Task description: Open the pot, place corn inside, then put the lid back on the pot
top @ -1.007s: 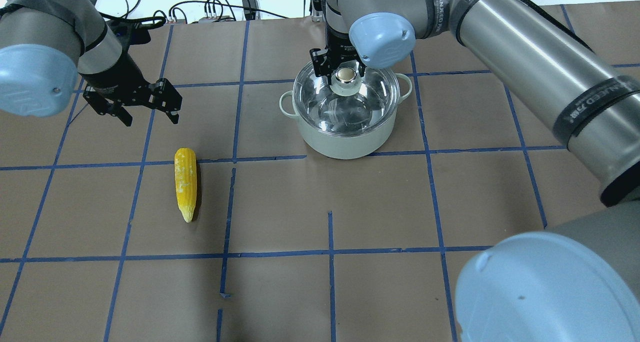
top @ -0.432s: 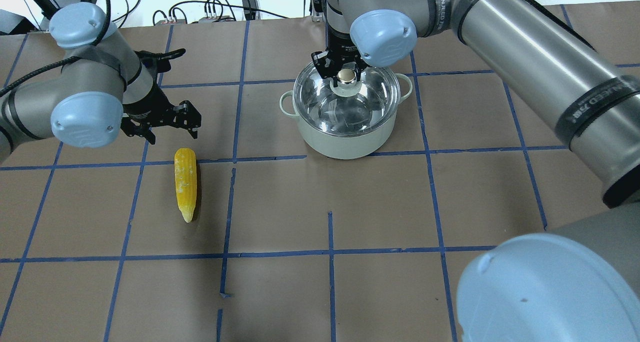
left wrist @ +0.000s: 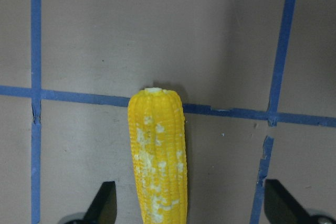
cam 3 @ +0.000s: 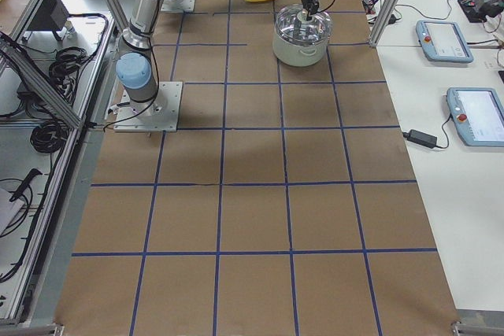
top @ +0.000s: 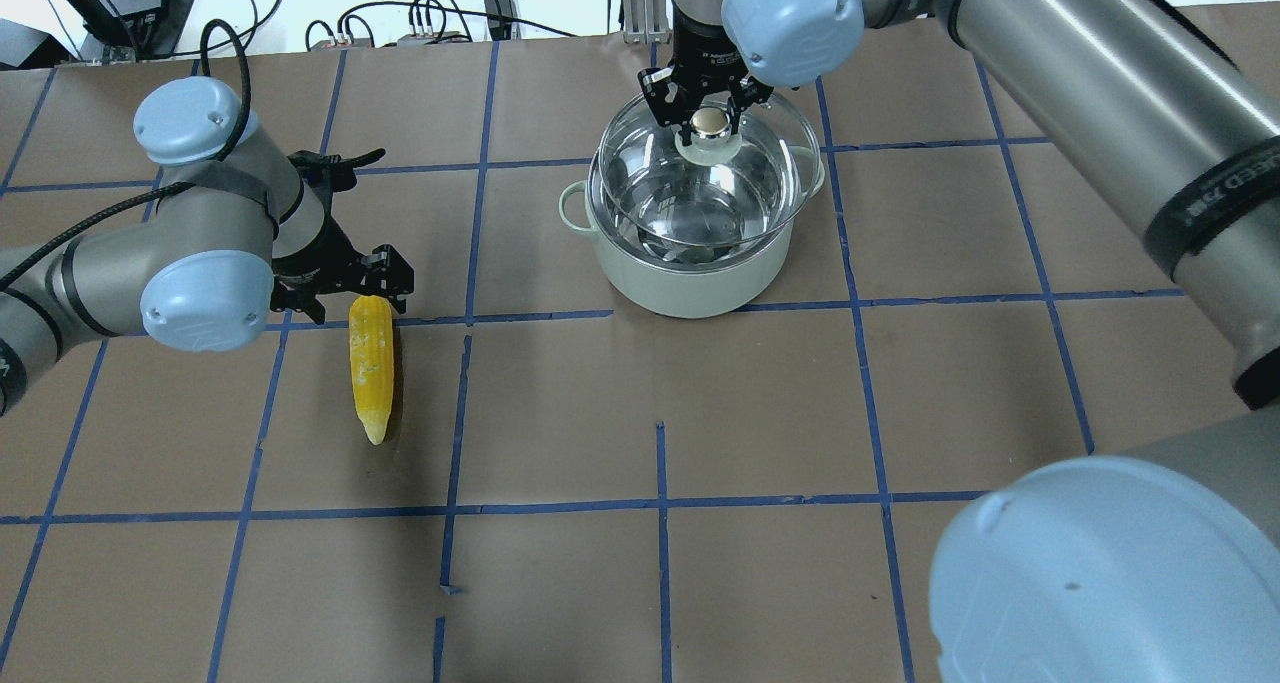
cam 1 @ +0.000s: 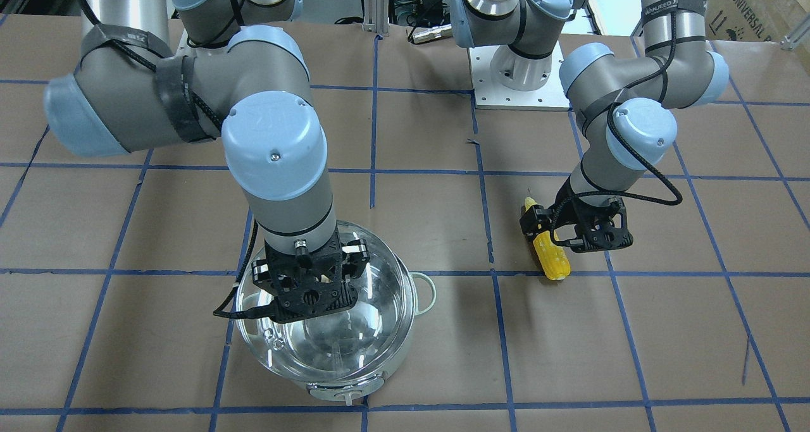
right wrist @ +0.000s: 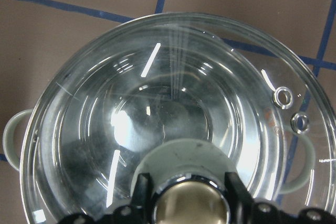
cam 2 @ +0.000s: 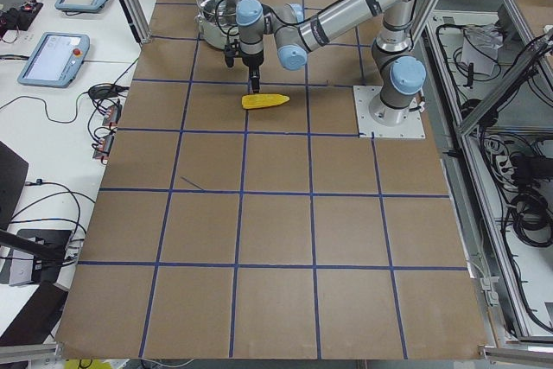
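Left tool [top: 345, 296], fingers apart, sits over the corn's [top: 371, 368] blunt end, cob lying crosswise to its closing line; right tool [top: 711, 121] clamps the lid [top: 690, 178] knob.

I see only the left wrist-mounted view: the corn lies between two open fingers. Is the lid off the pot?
Observer: Yes. The right end effector is shut on the knob of the lid and holds it raised just above the pot.
Operator: Where is the pot from the corn?
Observer: In the overhead exterior view the pot stands right of the corn and farther from the robot.
Operator: Which way does the corn's tip point?
Observer: Toward the robot; the left end effector is open over the blunt end.
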You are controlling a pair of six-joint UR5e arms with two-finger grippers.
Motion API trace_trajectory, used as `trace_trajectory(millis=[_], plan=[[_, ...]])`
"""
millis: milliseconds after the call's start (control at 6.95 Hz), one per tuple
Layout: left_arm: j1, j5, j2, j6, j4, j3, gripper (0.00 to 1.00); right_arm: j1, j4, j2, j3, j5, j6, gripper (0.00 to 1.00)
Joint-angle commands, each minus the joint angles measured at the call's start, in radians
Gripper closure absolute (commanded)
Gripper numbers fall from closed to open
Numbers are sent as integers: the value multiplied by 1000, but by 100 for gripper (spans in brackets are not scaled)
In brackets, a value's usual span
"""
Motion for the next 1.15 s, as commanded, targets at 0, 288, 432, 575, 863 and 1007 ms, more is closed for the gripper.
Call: trace_trajectory(millis=[0, 288, 432, 575, 863, 1007], plan=[[3, 1, -5, 15, 87, -68, 0, -28, 192, -9, -173, -10, -16, 71], [4, 1, -13, 33, 176, -130, 0, -86, 324, -74, -184, -6, -74, 71], [16, 1, -13, 64, 214, -149, 0, -126, 405, -120, -183, 2, -126, 72], [60, -4, -16, 97, 216, -151, 0, -160, 427, -148, -164, 4, -163, 72], [72, -2, -19, 104, 219, -155, 0, -177, 417, -205, -83, 35, -186, 73], [72, -2, -24, 95, 219, -154, 0, -177, 397, -249, -25, 43, -186, 73]])
